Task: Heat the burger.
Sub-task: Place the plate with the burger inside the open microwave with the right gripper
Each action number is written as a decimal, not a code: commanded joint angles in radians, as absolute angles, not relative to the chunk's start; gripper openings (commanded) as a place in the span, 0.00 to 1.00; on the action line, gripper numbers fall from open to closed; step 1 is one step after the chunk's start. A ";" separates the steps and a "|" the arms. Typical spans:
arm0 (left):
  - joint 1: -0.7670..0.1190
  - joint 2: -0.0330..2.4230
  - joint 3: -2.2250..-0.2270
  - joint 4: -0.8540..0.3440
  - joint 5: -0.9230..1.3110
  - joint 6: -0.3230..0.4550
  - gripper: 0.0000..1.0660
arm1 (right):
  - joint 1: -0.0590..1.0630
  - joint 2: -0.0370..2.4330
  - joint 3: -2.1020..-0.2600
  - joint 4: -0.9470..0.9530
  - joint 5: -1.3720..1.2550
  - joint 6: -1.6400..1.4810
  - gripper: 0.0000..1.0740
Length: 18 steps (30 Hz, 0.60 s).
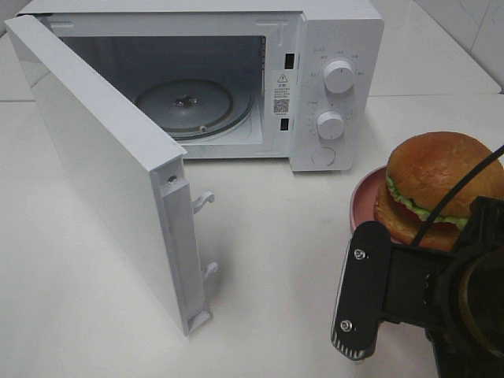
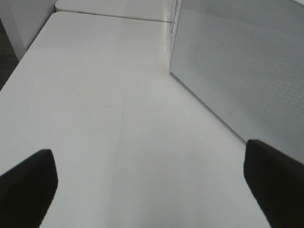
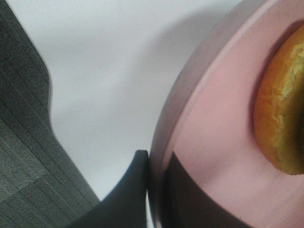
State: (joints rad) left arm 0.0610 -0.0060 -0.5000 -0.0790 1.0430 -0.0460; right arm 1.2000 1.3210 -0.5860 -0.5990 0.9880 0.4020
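The burger (image 1: 445, 185) is sitting on a pink plate (image 1: 364, 201) held above the white table (image 1: 276, 260), near the front right of the open-doored microwave (image 1: 339, 47). The right gripper (image 3: 154, 161) is pinching the plate's rim, jaws nearly closed. The left gripper (image 2: 152, 185) is hovering over the table, spread wide and holding nothing.

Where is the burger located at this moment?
In the exterior high view, the burger sits on the pink plate at the right edge, in front and right of the open microwave; the right gripper grips the plate's rim.
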 commanded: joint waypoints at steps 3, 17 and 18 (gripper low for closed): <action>0.056 -0.025 -0.499 -0.077 1.034 -0.046 0.94 | 1.204 1.312 -0.584 -0.687 0.949 0.308 0.00; 0.056 -0.025 -0.499 -0.077 1.034 -0.046 0.94 | 1.204 1.312 -0.584 -0.755 0.839 0.190 0.00; 0.056 -0.025 -0.499 -0.077 1.034 -0.046 0.94 | 1.204 1.312 -0.585 -0.756 0.816 0.190 0.00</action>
State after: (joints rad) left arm 0.0610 -0.0060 -0.5000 -0.0790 1.0430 -0.0460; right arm 1.2000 1.3210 -0.5840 -0.6820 0.8410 0.1920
